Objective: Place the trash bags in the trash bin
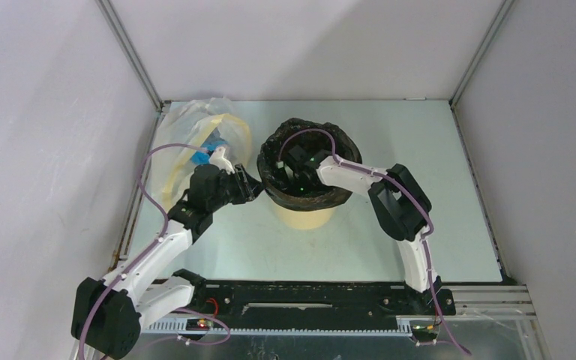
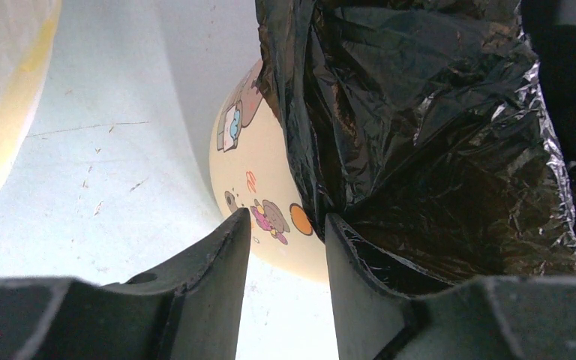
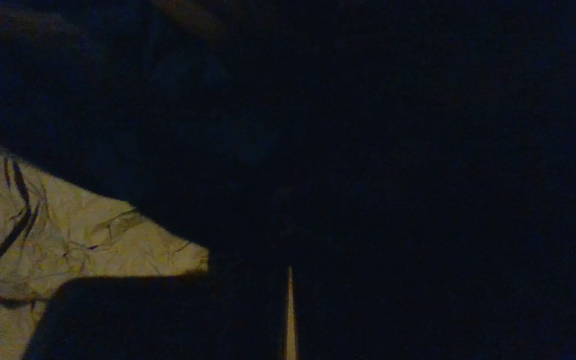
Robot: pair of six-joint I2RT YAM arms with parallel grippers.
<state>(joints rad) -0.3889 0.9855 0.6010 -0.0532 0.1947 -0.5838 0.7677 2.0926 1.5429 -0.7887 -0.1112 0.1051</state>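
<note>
The black trash bag (image 1: 306, 159) lines the yellow trash bin (image 1: 307, 215), its crinkled film folded over the rim and hanging down the sides. In the left wrist view the bag (image 2: 427, 127) covers the bin's wall (image 2: 251, 169), which bears cartoon stickers. My left gripper (image 1: 252, 188) is at the bin's left side, open, with its right finger (image 2: 360, 262) against the bag's hanging hem and nothing between its fingers (image 2: 289, 229). My right gripper (image 1: 292, 166) reaches down inside the lined bin. Its view is almost black, with a lit patch of crinkled film at the lower left and a thin slit of light between the shut fingers (image 3: 289, 300).
A clear bag with a pale-yellow band and a blue lump (image 1: 204, 142) lies on the table at the back left, just behind my left arm, and shows at the left wrist view's edge (image 2: 4, 97). Grey walls enclose the table (image 1: 435, 225).
</note>
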